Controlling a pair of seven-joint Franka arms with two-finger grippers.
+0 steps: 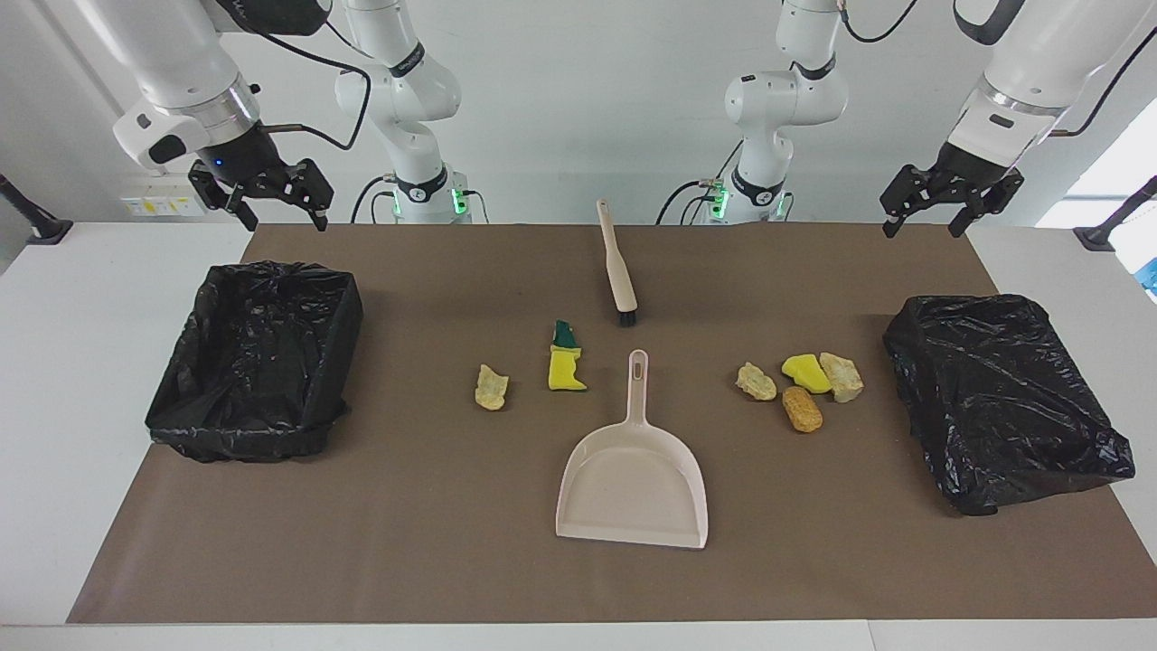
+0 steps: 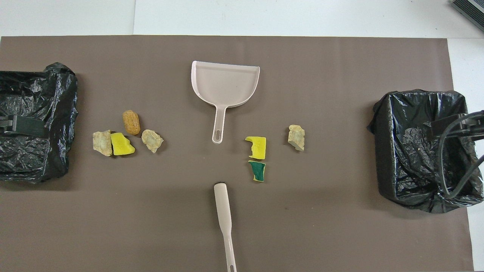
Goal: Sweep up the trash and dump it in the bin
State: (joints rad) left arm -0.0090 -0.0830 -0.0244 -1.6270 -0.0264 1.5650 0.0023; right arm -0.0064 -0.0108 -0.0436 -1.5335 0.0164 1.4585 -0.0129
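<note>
The trash lies in two groups on the brown mat. Toward the left arm's end are a yellow sponge chunk (image 1: 806, 372), two beige lumps (image 1: 756, 381) and an orange-brown lump (image 1: 802, 409). Toward the right arm's end lie a yellow and green sponge piece (image 1: 567, 362) and a beige lump (image 1: 491, 387). Between the groups rests the beige dustpan (image 1: 633, 479), its handle pointing to the robots. The brush (image 1: 617, 267) lies nearer to the robots, bristles toward the dustpan. Black-bagged bins (image 1: 258, 362) (image 1: 1003, 398) stand at both ends. Both the right gripper (image 1: 282, 212) and the left gripper (image 1: 922, 221) hang open and hold nothing.
The brown mat (image 2: 340, 226) covers most of the white table. Each gripper hangs above the bin at its own end. A cable from the right arm hangs over that bin (image 2: 423, 151) in the overhead view.
</note>
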